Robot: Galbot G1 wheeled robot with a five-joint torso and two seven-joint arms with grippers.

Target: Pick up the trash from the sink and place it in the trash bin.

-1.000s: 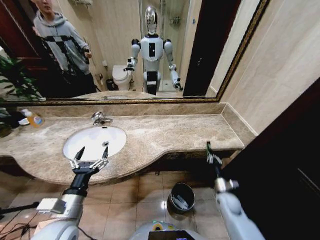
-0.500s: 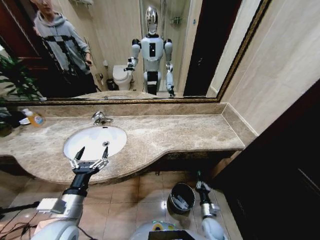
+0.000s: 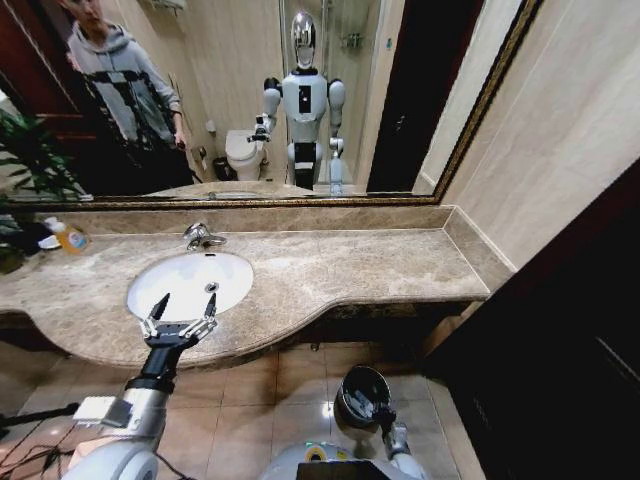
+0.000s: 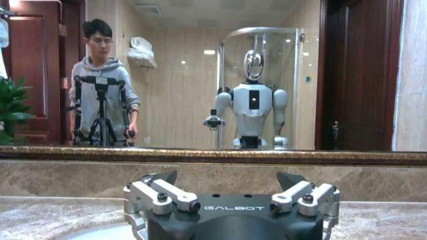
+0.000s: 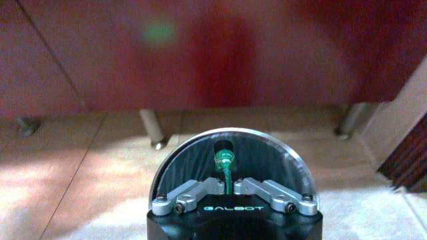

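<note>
A thin green stick (image 5: 225,162), a piece of the trash, is pinched between the fingers of my right gripper (image 5: 227,184). It points down into the trash bin (image 5: 267,157), a small round dark bin with a shiny rim. In the head view the right gripper (image 3: 382,411) hangs low over the trash bin (image 3: 358,385) on the floor below the counter. My left gripper (image 3: 182,310) hovers open over the front rim of the white oval sink (image 3: 175,275), nothing between its fingers. The left gripper (image 4: 229,181) faces the mirror wall.
A chrome faucet (image 3: 200,236) stands behind the basin. An orange bottle (image 3: 66,238) and a plant (image 3: 30,160) are at the counter's far left. The marble counter (image 3: 350,265) is behind the bin. A dark cabinet front (image 3: 560,340) closes the right side. Metal legs (image 5: 152,130) stand behind the bin.
My right arm has dropped from beside the counter's edge down to the bin, carrying the green stick. The left arm has stayed still.
</note>
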